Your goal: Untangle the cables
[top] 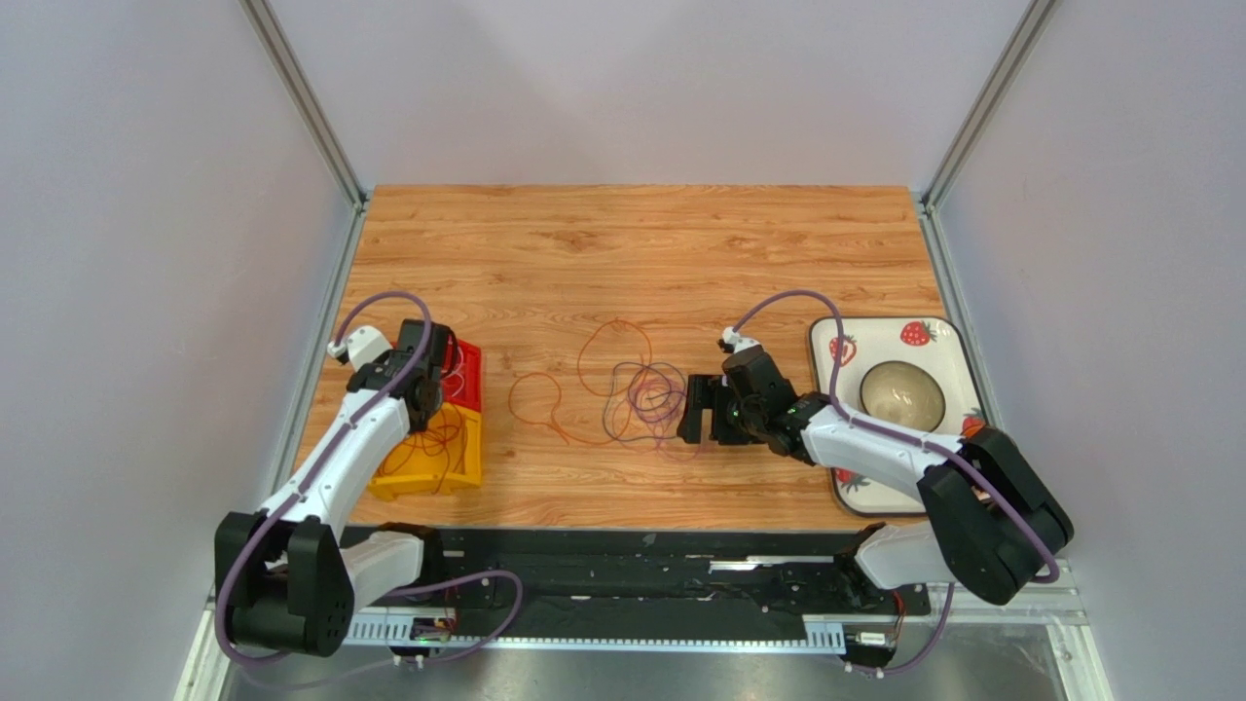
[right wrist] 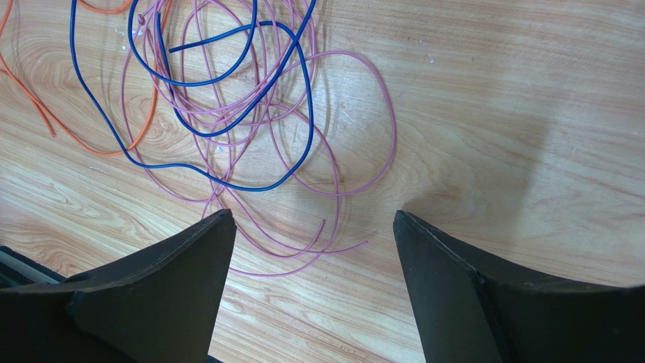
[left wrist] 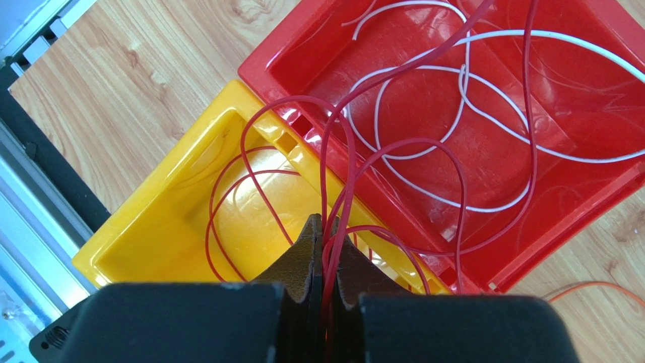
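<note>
Right wrist view, right gripper [right wrist: 312,221] spread wide just short of tangled cables [right wrist: 311,125], left gripper [left wrist: 324,257] pinching red cable [left wrist: 324,181]

Your top camera overlooks the whole wooden worktop [top: 644,249] from its near edge; wrist cameras look closely down at its left edge and centre.

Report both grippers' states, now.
Left gripper: closed on the red cable.
Right gripper: open, holding nothing.
</note>
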`<state>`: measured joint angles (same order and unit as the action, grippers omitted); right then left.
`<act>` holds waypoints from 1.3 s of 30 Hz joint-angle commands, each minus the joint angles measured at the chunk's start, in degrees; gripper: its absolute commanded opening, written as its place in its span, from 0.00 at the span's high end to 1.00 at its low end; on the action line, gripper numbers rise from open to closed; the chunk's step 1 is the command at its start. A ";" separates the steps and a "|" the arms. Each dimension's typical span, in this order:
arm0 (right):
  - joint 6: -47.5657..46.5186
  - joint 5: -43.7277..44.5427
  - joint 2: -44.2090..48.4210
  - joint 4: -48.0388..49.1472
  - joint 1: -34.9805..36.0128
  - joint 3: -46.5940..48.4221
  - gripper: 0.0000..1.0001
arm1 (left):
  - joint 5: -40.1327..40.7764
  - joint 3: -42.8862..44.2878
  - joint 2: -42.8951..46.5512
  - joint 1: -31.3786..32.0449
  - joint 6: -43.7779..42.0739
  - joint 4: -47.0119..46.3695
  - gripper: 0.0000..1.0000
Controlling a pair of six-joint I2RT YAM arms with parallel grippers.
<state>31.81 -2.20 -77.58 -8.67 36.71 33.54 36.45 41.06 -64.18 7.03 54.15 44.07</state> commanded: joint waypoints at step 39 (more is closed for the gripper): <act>-0.52 -1.58 -0.29 -0.56 0.12 -1.02 0.15 | -2.52 12.11 -1.64 -0.35 -6.78 2.16 0.42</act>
<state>31.62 -2.57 -77.54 -8.56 36.69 33.52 33.50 50.52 -62.28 7.03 47.99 49.89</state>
